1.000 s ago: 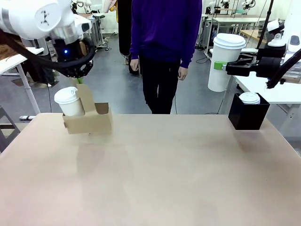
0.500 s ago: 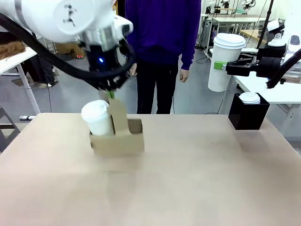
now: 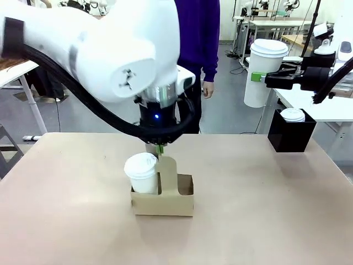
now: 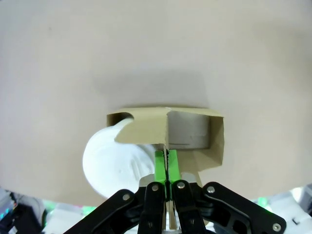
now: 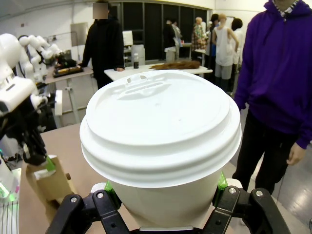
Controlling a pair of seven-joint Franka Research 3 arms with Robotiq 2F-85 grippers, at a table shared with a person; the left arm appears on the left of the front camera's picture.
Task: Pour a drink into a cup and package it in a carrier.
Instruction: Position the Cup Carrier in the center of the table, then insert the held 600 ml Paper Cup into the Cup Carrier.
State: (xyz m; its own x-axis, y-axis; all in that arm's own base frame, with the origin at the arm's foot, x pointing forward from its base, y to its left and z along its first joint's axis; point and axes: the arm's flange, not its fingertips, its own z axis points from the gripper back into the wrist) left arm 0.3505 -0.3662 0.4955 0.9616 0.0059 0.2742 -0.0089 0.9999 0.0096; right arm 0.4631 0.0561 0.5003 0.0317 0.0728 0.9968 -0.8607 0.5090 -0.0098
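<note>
— Where is the carrier (image 3: 165, 203) now?
— Middle of the tabletop (image 3: 265, 221). My left hand (image 4: 166, 168) pinches its handle (image 3: 167, 172). The empty hole (image 3: 185, 186) faces the right edge, toward my right hand (image 5: 163, 192), which clamps the tall cup (image 3: 267, 55).

no readable text or labels

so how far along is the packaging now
Done: one lidded cup sits in the carrier; lids hide any drink. In hand: the left gripper is shut on the carrier's handle, at mid-table; whether the carrier rests on the table is unclear. The right gripper holds a second cup aloft. Left: the other slot is empty, so that cup probably goes there.
</note>
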